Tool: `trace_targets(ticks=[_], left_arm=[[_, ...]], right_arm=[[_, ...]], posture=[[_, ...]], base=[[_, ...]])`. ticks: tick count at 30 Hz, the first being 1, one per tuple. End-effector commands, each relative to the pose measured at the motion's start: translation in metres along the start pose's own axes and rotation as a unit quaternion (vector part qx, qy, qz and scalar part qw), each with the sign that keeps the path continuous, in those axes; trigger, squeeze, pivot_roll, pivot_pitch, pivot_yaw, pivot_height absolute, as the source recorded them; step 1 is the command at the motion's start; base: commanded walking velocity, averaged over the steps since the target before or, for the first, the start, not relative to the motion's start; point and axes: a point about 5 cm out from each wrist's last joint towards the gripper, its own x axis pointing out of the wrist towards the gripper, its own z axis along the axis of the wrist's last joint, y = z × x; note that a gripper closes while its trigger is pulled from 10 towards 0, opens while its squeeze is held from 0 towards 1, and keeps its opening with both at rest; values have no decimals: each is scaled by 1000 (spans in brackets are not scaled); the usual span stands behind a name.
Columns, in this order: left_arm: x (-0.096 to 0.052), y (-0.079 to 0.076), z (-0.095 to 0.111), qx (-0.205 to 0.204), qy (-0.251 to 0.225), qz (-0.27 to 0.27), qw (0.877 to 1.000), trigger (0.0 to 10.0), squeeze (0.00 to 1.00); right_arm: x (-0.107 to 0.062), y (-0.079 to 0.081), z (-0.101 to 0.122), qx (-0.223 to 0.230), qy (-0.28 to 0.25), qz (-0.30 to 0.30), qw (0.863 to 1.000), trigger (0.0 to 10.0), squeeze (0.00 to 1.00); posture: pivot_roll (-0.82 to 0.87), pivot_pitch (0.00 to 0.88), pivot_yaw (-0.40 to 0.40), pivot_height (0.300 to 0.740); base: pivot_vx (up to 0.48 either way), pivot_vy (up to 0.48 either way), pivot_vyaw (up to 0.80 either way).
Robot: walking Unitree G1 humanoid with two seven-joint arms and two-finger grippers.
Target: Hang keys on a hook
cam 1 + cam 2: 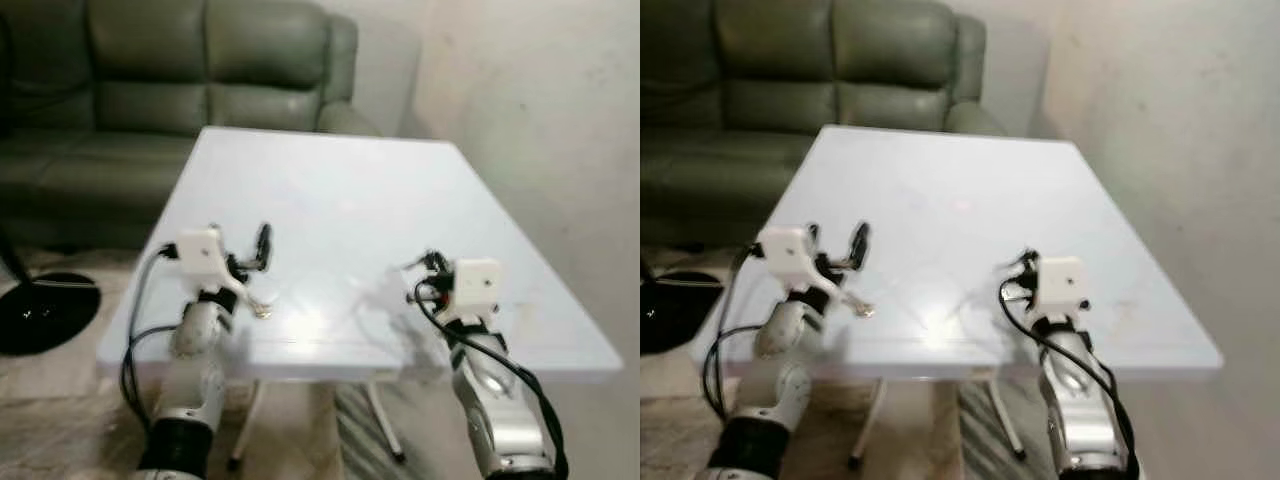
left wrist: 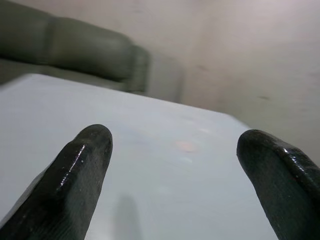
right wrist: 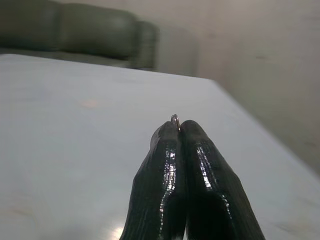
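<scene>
While both arms are raised over the near edge of the white table (image 1: 340,190), the scene may be listed as follows.

Item, right gripper (image 3: 179,131): hovering well above the tabletop near its front right part, fingers pressed tight together. A small metal ring (image 3: 175,119) pokes out from between the fingertips in the right wrist view; I take it to be the key ring, so the keys are most likely pinched here. No keys proper can be made out, as they are hidden by the fingers or too small to tell.

Item, left gripper (image 1: 250,262): over the front left part of the table, fingers (image 2: 80,165) spread wide with nothing between them. Something small and pale shows near its lower finger in the head views; too blurred to name.

Item, green sofa (image 1: 180,70): beyond the far edge of the table, against a plain wall (image 1: 540,120).

Item, black round base (image 1: 40,310): on the floor to the left of the table.

Item, hook: none to be seen from where the robot faces.

Risks, as judged: the hold is on a thin sliver of ring at the very fingertips, so a jolt while turning or walking could let it slip out. With no hook in sight, the robot must search while carrying, and the ring may end up turned badly for threading.
</scene>
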Motion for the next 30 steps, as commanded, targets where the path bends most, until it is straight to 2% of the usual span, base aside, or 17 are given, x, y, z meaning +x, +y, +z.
trace_targets(ticks=[1,7,12,19,23,24,30], left_arm=[[0,1,1,1,0,4,1000,10000,0],[0,1,1,2,1,3,1000,10000,0],[1,-2,-1,-18,4,3,1000,10000,0],[0,-8,-6,-12,14,2,1000,10000,0],[-1,-13,-8,-11,18,-5,1000,10000,0],[-1,-15,-9,-21,20,-2,1000,10000,0],[-1,-20,-10,-33,17,4,999,10000,0]], right_arm=[[-1,-1,2,-3,-3,-1,1000,10000,0],[-1,-1,2,-6,-1,1,1000,10000,0],[-2,-1,2,-8,0,5,1000,10000,0],[-2,-1,2,-12,0,12,1000,10000,0],[-4,2,5,-9,-12,33,999,10000,0],[-6,3,5,-4,-15,44,999,10000,0],[-9,0,3,-9,-9,46,999,10000,0]], posture=[[11,4,-61,740],[12,3,-66,740],[11,0,-75,740],[11,2,-87,740],[6,2,-88,740],[6,1,-91,740],[0,0,-95,740]], base=[[0,-480,-738],[0,-414,-736],[0,0,-731],[0,0,-728],[0,0,0],[0,0,0],[0,0,0]])
